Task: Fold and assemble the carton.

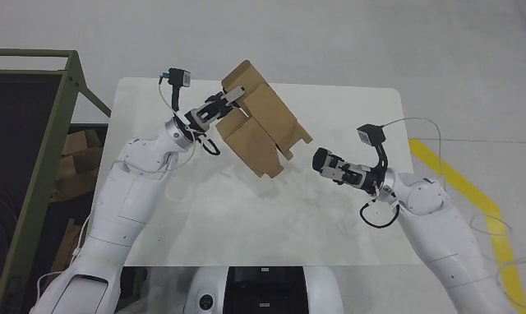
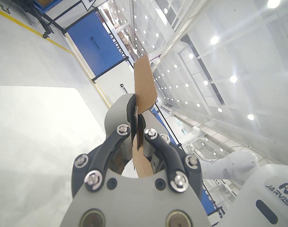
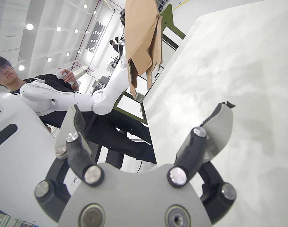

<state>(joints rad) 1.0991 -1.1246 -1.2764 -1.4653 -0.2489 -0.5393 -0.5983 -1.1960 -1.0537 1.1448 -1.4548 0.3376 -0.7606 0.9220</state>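
White and wide, the table (image 1: 329, 223) is seen under both arms. Above its far half the carton (image 1: 259, 121) is held up in the air, not yet made into a box. It is mostly flat and tilted, and its flaps hang loose at the lower end. One edge of it is pinched tight by the left gripper (image 1: 215, 110); the two fingers are pressed together on the cardboard, as is shown in the left wrist view. The right gripper (image 1: 319, 159) is found near the carton's lower corner, but apart from it. Its fingers are spread wide and nothing is held in them.

The step in hand is judged to be the opening of the carton, for which a second hold is needed. Some things could go wrong. The carton is gripped at a thin edge only, so it could be pulled out of the pinch, or swung round, if it is pushed hard by the other arm. A loose flap could be caught and bent the wrong way, or torn. If the carton is let go, it could be dropped on the table.
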